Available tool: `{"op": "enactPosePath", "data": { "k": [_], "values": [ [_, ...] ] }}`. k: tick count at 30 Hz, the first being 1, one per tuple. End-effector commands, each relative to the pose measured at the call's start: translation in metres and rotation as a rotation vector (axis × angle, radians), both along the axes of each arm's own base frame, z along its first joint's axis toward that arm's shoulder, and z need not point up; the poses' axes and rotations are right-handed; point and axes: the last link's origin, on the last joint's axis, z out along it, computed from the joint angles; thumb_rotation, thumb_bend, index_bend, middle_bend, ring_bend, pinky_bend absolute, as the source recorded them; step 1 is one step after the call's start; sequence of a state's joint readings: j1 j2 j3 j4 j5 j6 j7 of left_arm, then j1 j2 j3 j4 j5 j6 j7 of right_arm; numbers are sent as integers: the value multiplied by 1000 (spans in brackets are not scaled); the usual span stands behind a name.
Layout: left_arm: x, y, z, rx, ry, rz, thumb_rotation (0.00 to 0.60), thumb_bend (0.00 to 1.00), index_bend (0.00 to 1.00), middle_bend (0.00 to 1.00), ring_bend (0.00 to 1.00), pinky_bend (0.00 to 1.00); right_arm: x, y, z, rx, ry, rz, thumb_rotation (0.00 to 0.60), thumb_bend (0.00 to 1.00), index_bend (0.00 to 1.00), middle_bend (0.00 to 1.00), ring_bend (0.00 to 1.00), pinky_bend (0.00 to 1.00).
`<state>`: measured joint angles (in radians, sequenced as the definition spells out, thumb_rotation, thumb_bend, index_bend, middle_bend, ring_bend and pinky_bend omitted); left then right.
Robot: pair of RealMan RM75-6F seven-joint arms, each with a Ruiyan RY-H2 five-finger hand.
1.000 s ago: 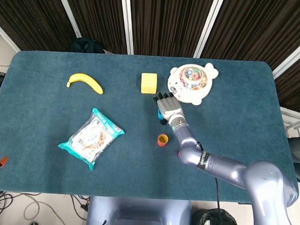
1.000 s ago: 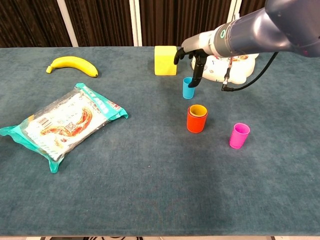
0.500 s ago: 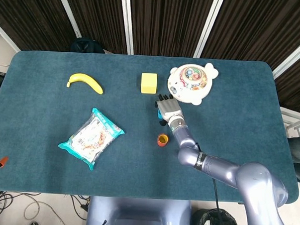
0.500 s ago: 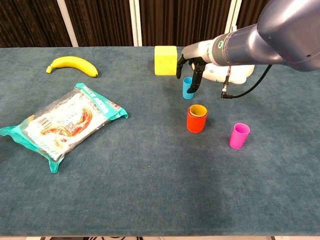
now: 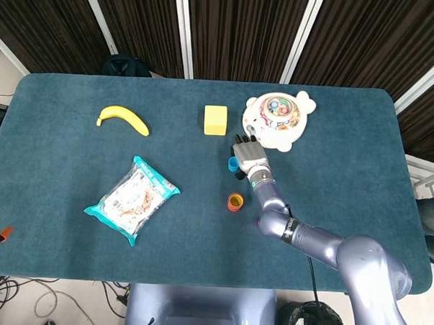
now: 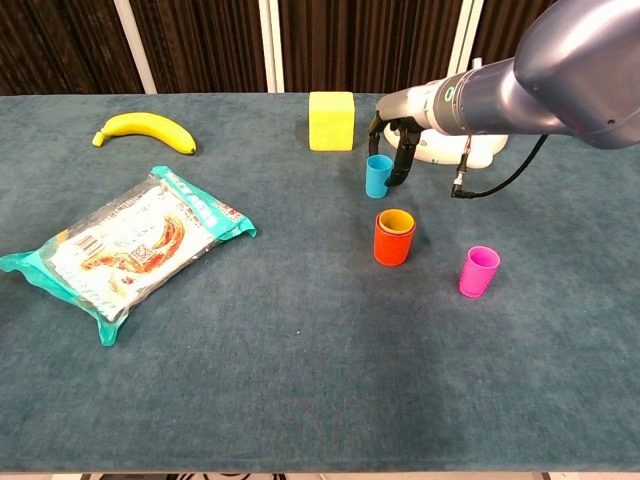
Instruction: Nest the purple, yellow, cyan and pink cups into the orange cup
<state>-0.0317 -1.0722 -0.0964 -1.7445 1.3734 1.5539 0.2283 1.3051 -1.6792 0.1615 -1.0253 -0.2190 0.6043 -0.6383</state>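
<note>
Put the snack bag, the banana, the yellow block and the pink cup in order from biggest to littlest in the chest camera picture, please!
1. Snack bag, by far the biggest, though it also lies nearest the camera.
2. Banana.
3. Yellow block; shorter than the banana but chunkier, so it is a close call.
4. Pink cup, the littlest.

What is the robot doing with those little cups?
It is stacking small cups inside the orange cup, which already has a yellow cup in it. Its right hand is down beside the cyan cup, fingers right against it, though a firm hold isn't clear. The pink cup waits alone on the table. A banana, a snack bag, a yellow block and a round toy lie around unused.
</note>
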Motion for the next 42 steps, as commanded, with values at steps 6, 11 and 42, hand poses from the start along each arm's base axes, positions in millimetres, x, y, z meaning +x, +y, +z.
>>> {"op": "enactPosePath", "data": {
  "k": [6, 11, 42],
  "values": [
    [-1, 1, 0, 7, 4, 3, 600, 0, 49, 12, 0, 63, 0, -1, -4, -11, -9, 0, 600, 355, 381, 0, 61, 70],
    [-1, 1, -1, 2, 4, 3, 600, 0, 49, 12, 0, 63, -2, -2, -6, -14, -13, -4, 600, 355, 401, 0, 64, 70],
    [0, 1, -1, -1, 2, 1, 600, 0, 51, 10, 0, 63, 2, -5, -8, -43, -23, 6, 600, 440, 468, 0, 82, 70]
  ]
}}
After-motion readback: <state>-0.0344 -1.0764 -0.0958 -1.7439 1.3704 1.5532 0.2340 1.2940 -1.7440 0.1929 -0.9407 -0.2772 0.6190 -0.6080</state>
